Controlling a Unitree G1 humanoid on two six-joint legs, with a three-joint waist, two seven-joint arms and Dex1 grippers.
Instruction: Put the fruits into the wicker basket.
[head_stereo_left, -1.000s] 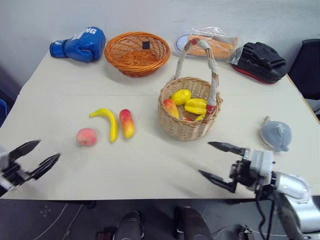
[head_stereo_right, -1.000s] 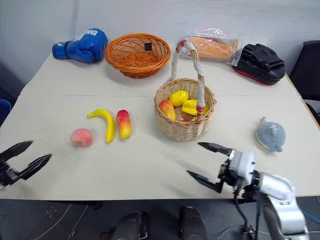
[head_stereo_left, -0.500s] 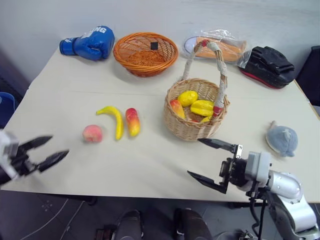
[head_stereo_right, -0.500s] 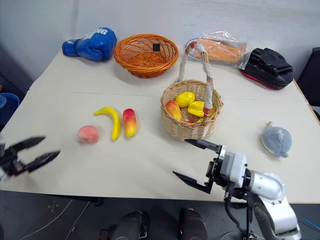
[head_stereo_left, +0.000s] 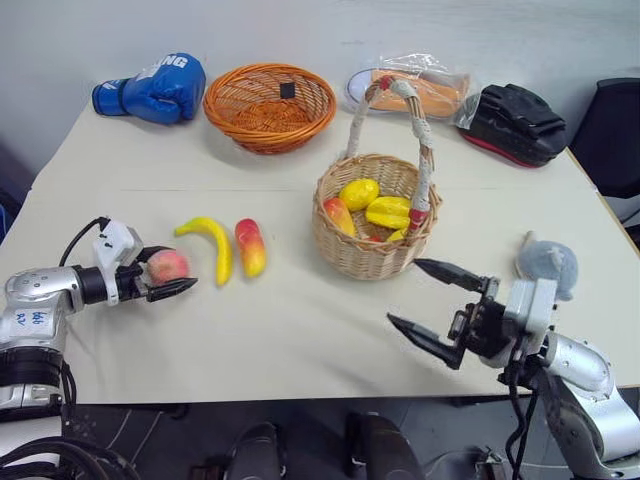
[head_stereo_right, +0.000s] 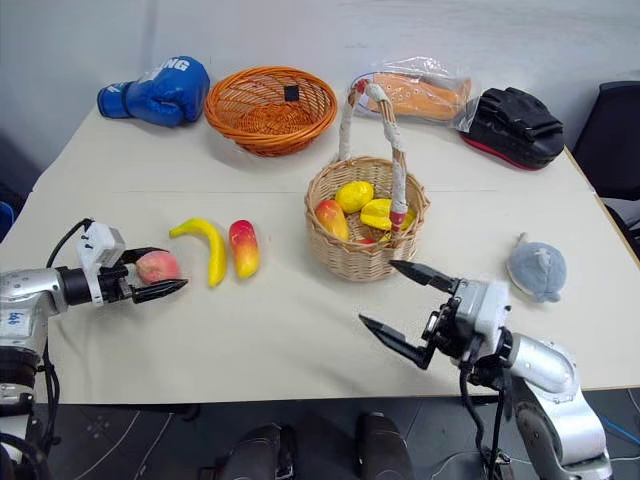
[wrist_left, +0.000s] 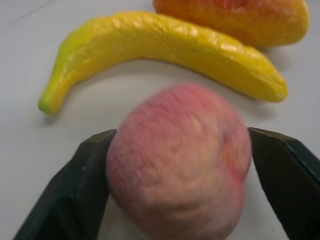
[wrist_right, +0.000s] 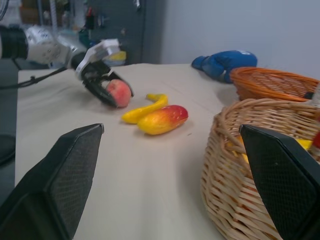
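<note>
A pink-orange peach (head_stereo_left: 168, 265) lies on the pale table at the left, and my left gripper (head_stereo_left: 178, 268) is shut on it. In the left wrist view both black pads (wrist_left: 75, 190) meet the sides of the peach (wrist_left: 180, 160). Just right of it are a yellow banana (head_stereo_left: 210, 240) and a red-and-yellow mango (head_stereo_left: 250, 247). The wicker basket (head_stereo_left: 372, 255) stands mid-table with its arched handle up and holds several fruits (head_stereo_left: 360, 193). My right gripper (head_stereo_left: 403, 292) hovers open and empty in front of the basket, near the table's front edge.
An orange woven bowl (head_stereo_left: 268, 105), a blue boxing glove (head_stereo_left: 150, 88), a bagged orange item (head_stereo_left: 415, 85) and a black pad (head_stereo_left: 515, 122) line the back of the table. A grey-blue plush toy (head_stereo_left: 548, 262) lies at the right, just beyond my right wrist.
My left gripper has come in from the table's left front edge to the peach and its fingers have closed on it. My right gripper has stayed open in about the same place.
</note>
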